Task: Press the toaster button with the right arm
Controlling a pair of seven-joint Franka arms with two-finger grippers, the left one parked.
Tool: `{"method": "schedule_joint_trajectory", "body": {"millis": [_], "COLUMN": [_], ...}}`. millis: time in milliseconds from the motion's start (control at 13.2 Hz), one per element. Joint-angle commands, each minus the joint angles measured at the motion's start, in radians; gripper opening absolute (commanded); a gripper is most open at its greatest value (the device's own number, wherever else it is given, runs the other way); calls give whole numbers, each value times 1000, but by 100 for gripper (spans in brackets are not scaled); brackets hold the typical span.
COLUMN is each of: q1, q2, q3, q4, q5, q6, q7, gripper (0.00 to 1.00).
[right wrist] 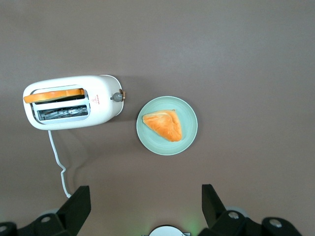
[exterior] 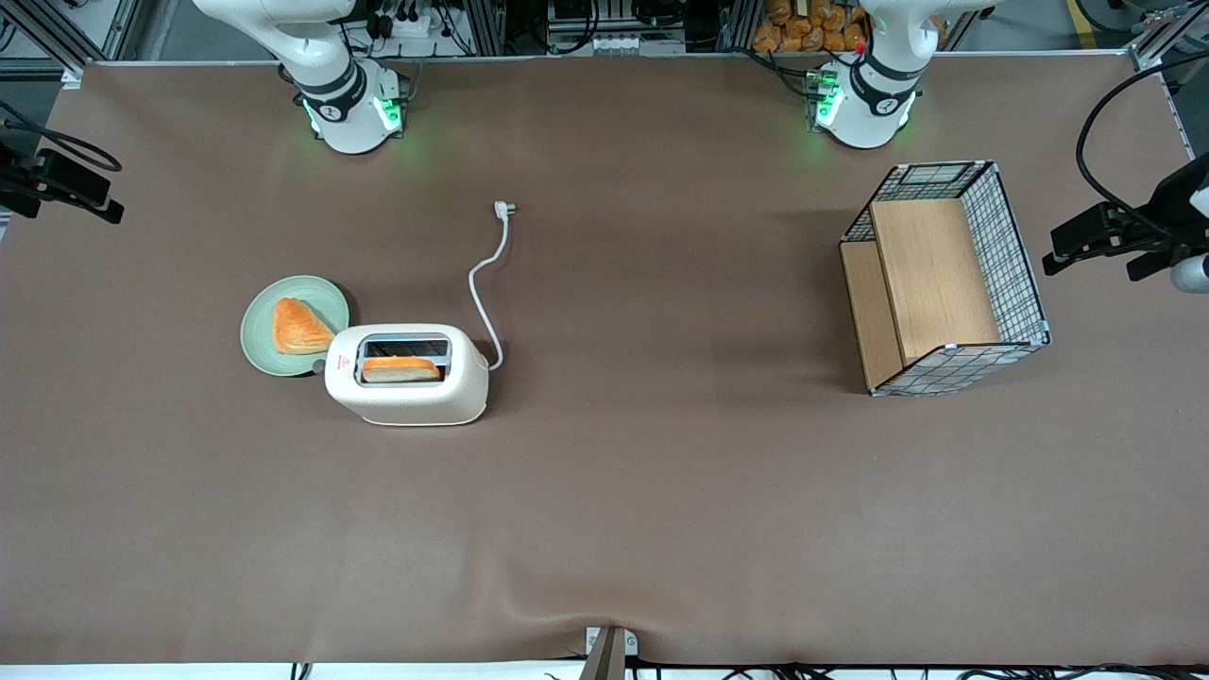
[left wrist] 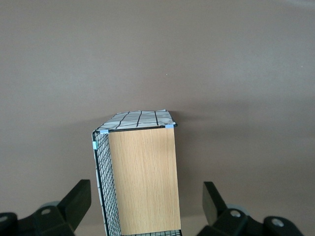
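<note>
- On the tabletop [exterior: 661, 491], toward working arm's end: toaster [exterior: 408, 375], one bread slice [exterior: 400, 368] in the slot nearer front cam, other slot bare.
- Green plate [exterior: 293, 325] just beside toaster's narrow end w/ one wedge of toast [exterior: 298, 326].
- Wire basket [exterior: 945, 276] w/ wood panels lies toward parked arm's end.
- Claw [right wrist: 145, 209] hangs high above plate & toaster, fingers [right wrist: 76, 206] spread wide, holding nothing, touching nothing.
- Toaster's long axis runs along table's length; toaster button [right wrist: 117, 96] on the end facing plate; cord [exterior: 486, 283] leaves the other end.

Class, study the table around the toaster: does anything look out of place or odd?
The toaster is unplugged: its cord ends in a plug lying loose on the table. The pincer hangs open above it all.
</note>
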Motion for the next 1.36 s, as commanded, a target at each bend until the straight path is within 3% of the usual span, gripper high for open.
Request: {"method": "schedule_joint_trajectory", "body": {"millis": [0, 1288], "q1": [7, 19], "q2": [8, 32], "q3": [-2, -2], "q4": [15, -11], "q5": [-7, -4], "q6": [-3, -46], "q7": [11, 5], "gripper": [100, 100]}}
